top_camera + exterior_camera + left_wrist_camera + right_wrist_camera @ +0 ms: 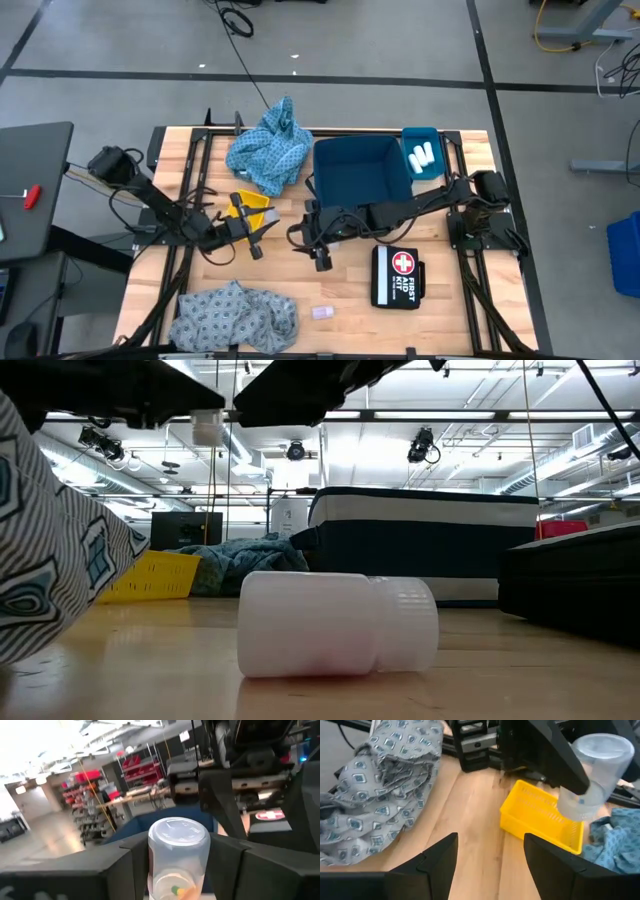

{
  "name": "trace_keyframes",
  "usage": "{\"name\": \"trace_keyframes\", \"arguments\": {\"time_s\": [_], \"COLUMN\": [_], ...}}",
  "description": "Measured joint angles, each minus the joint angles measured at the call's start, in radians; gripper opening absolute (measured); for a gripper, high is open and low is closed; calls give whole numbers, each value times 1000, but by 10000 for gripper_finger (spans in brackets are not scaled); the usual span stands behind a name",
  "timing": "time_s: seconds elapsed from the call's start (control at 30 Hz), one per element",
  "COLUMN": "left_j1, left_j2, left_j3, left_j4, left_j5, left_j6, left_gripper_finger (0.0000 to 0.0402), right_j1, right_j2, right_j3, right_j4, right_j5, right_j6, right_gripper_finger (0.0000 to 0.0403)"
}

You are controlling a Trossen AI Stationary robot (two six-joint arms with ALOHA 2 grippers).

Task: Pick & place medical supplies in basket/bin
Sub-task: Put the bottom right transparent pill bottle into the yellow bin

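The left pincer [258, 238] is a little left of the tabletop's [470, 150] centre, and its two dark fingers [125, 865] are closed on a clear plastic vial [177, 857] with a rounded cap; something yellow and orange shows inside the vial. In the right wrist view this vial [592, 777] is in the air above the small yellow basket [540, 815].

The right pincer [320, 255] is near the centre of the tabletop, just at 3 o'clock from the left one. Its fingers [437, 860] stand wide apart and hold nothing.

In the high view the yellow basket [250, 203] lies at about 10 o'clock from the centre. One light-blue patterned cloth [270, 150] is crumpled at 11 o'clock, touching the large dark blue bin [362, 170] at 12 o'clock. A small teal tray [432, 135] at 1 o'clock carries white rolls [422, 155]. The second patterned cloth [235, 315], more grey, lies at 7 o'clock. A small pale bottle [322, 312] is at 6 o'clock, and a black first aid kit [397, 277] with a red cross is at 5 o'clock.

In the low view a white bottle [335, 622] lies on its side on the wood, very near the camera.
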Motion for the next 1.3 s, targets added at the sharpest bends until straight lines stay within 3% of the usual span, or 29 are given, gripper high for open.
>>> {"name": "trace_keyframes", "arguments": {"time_s": [0.13, 0.4, 0.57, 0.93, 1.03, 1.3], "left_j1": [-54, -62, -16, 187, 241, 355], "left_j2": [-17, -58, -63, -145, -174, -187], "left_j3": [-5, -49, -99, -231, -231, -230], "left_j4": [-64, -98, -96, -101, -220, -311], "left_j5": [7, 436, 577, 582, 566, 541], "left_j6": [-96, -316, -395, -549, -588, -707], "left_gripper_finger": [151, 151, 151, 151, 151, 151], "right_j1": [6, 9, 9, 9, 8, 8], "right_j2": [0, 0, 0, 0, 0, 0], "right_j3": [0, 0, 0, 0, 0, 0], "right_j4": [-18, -27, -26, -44, -55, -80], "right_j5": [-15, -45, -67, -72, -74, -77], "right_j6": [16, 29, 34, 37, 37, 41], "right_gripper_finger": [233, 233, 233, 233, 233, 233]}}
